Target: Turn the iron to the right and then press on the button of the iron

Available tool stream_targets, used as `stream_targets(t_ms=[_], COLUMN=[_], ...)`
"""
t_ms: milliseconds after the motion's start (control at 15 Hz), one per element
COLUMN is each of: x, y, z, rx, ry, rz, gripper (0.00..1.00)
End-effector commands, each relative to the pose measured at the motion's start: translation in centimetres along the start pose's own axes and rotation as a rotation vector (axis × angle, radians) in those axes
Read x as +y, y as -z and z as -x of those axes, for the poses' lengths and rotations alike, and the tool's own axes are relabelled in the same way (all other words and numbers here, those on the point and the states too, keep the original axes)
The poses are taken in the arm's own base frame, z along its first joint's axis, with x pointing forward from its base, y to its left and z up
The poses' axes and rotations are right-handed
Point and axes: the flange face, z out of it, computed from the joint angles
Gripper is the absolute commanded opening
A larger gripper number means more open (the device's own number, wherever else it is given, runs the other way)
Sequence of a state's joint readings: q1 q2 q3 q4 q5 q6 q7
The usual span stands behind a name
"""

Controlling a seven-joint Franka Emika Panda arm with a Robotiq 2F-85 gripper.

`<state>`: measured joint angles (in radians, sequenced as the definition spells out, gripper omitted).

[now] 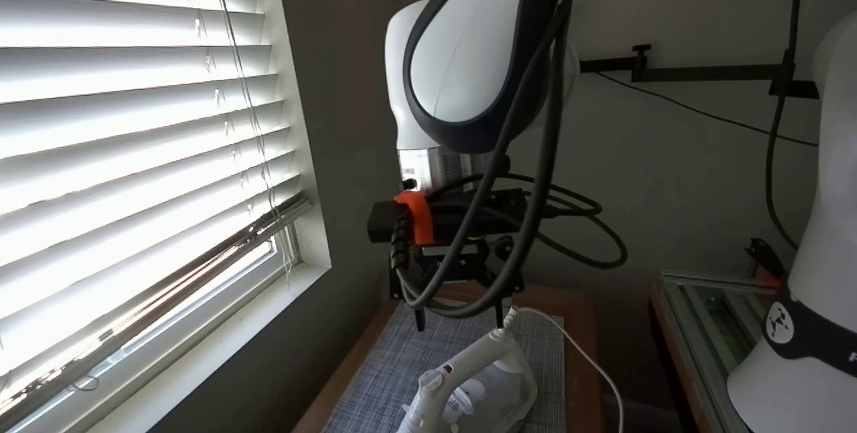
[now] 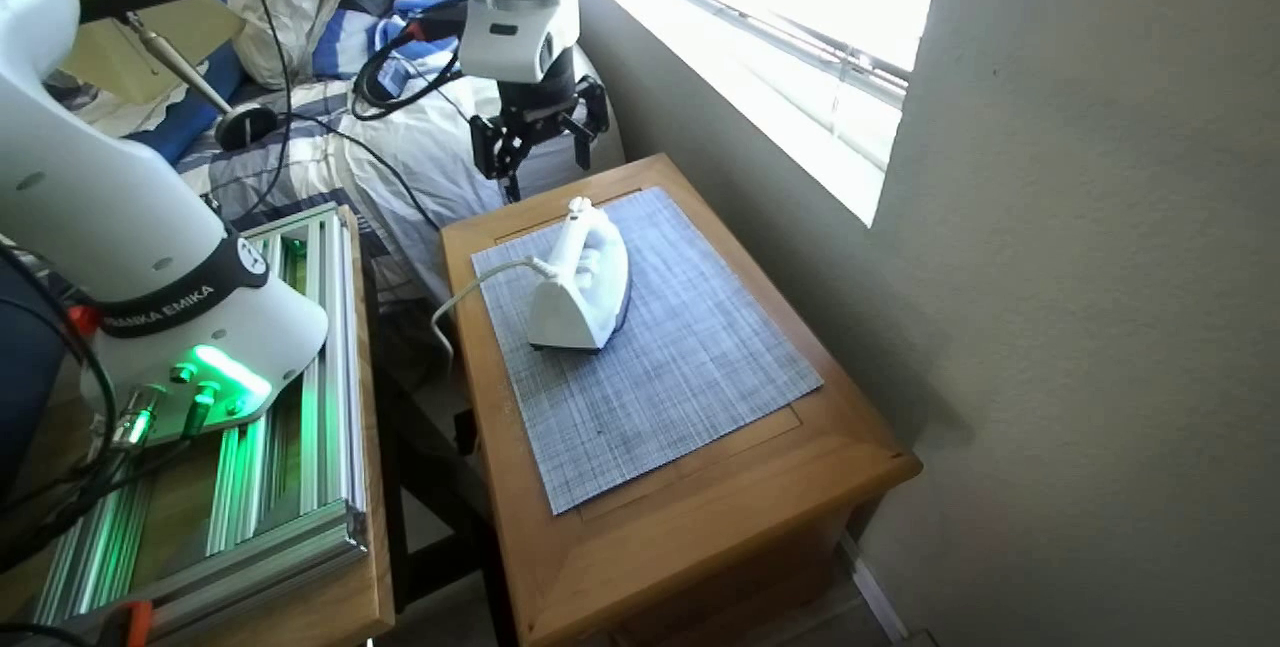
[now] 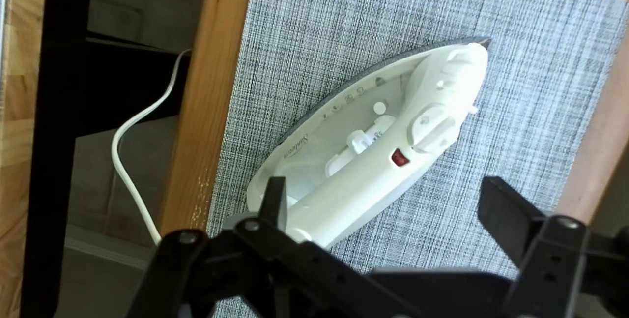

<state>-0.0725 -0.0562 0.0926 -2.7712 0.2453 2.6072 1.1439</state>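
Note:
A white iron (image 3: 344,195) rests on a grey woven mat (image 3: 314,28), its pointed nose toward the upper right of the wrist view. Its arched handle (image 2: 571,239) is uppermost. Behind the nose are a round dial (image 3: 432,126), a red lens (image 3: 400,158) and a raised white button (image 3: 458,56). Whether that one is the task's button, I cannot tell. My gripper (image 3: 385,192) is open, nothing between its fingers. One finger (image 3: 275,205) overlaps the handle's rear end in the wrist view. In an exterior view the gripper (image 2: 548,175) hangs above and apart from the iron (image 2: 585,292).
The mat lies on a small wooden table (image 2: 700,527) beside a wall and a window with blinds (image 1: 134,152). A thin white cord (image 2: 470,292) runs from the iron over the table's edge. The robot's base (image 2: 200,347) stands on a separate table alongside. A bed (image 2: 410,157) lies behind.

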Motion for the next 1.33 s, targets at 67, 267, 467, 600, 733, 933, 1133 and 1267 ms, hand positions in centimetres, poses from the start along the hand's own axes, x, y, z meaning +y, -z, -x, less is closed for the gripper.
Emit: stream_targets(t_ms=[67, 267, 467, 600, 733, 933, 1133, 1267], x=[0.2, 0.6, 0.9, 1.1, 1.2, 1.4, 1.6, 1.7], y=[-2.9, -4.4, -5.4, -5.9, -6.1, -6.6, -7.0, -7.0], z=[-0.8, -1.1, -1.3, -1.4, -1.6, -1.8, -2.0, -2.2], rx=[-0.024, -0.048, -0.068, -0.076, -0.082, -0.093, -0.104, -0.106], ry=[-0.071, -0.112, -0.15, -0.168, -0.189, -0.217, -0.236, -0.245], rz=[-0.004, 0.005, 0.01, 0.007, -0.001, -0.008, -0.02, -0.041], gripper=[1.0, 1.0, 1.0, 1.0, 1.0, 1.0, 1.0, 1.0])
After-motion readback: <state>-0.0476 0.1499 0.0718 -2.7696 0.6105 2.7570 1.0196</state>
